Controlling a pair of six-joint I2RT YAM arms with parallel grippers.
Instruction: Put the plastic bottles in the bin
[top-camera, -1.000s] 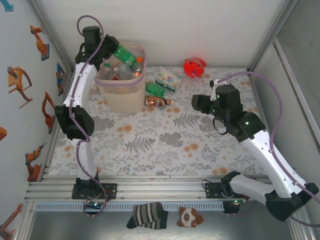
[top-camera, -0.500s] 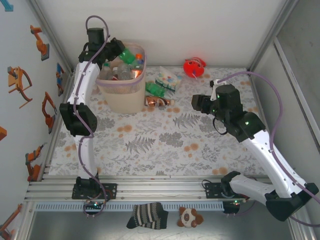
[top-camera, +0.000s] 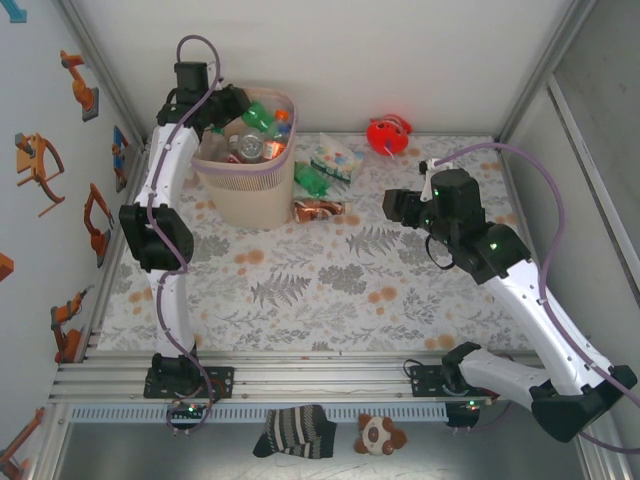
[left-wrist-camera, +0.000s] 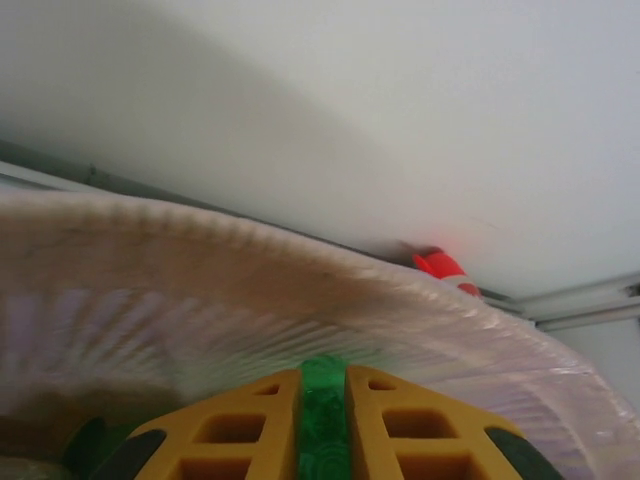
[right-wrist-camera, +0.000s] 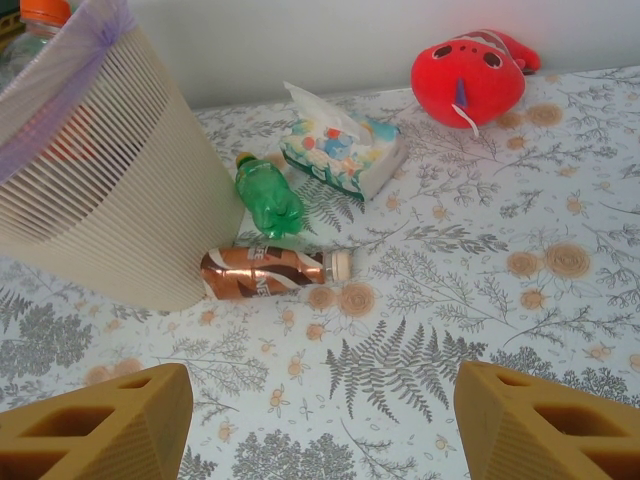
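Two plastic bottles lie on the table outside the bin; the others I can see are inside it.

Left gripper (top-camera: 232, 103): at the table's far-left corner, over the mouth of the tall pale pink ribbed plastic bin (top-camera: 240, 190). Its jaws are opening around a small green translucent plastic bottle (left-wrist-camera: 322, 415). The wrist view has it between the two yellow fingers (left-wrist-camera: 240, 435), with the bin's ribbed wall right ahead. Can't tell whether this bottle is below rim level.

Bin contents: several clear bottles (top-camera: 245, 148) piled close to the rim, plus an orange cap (top-camera: 283, 116) at the right side.

Right gripper (top-camera: 394, 206): hangs over the right half of the table, well apart from the bin. Jaws roughly half open, nothing between them.

Loose on the table, right of the bin:
- loose green bottle (right-wrist-camera: 268, 200) on its side, just beside the bin wall.
- copper-brown labelled bottle with a white cap (right-wrist-camera: 270, 272) on its side, nearer the arms than the green one. Its base end is at the bin wall, can't tell if it touches.
- flat white-green patterned packet (right-wrist-camera: 340, 152) just beyond the loose green bottle, toward the far edge.
- red round soft toy (right-wrist-camera: 468, 78) near the far edge, right of the packet and well apart from both bottles.
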